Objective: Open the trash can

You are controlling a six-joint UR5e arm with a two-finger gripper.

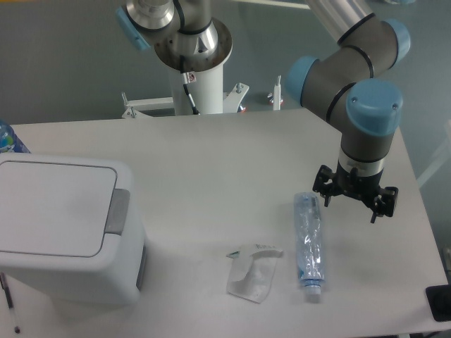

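Trash can [67, 239]: one, white and boxy with rounded corners, sitting at the left front of the table [232, 162]. Lid [53, 208] flat and down, closed. One grey push tab [118, 211] on the lid's right edge, facing toward the middle of the table.

Gripper [354, 202]: far over on the right side of the table, well apart from the trash can, with most of the tabletop between them. It hangs from the arm [359, 84] pointing down, above the table surface and touching nothing. Two fingers, spread apart, nothing between them (dark tips, one at each side of the wrist).

Between the trash can and the gripper, nearer the gripper:
- One clear plastic bottle [309, 243], crushed flat, lying lengthwise with its cap end toward the front edge. Its upper end is just beside the gripper's left-hand finger as seen by the camera; cannot tell whether they touch, probably apart.
- One crumpled bit of clear wrapper [252, 273], just left of the bottle, near the front edge.

Also: a blue-labelled thing [8, 137] cut off at the left edge behind the trash can, too little showing to name. One dark thin stick-like item [10, 304] at the front left corner. One white robot base [201, 77] at the back of the table.
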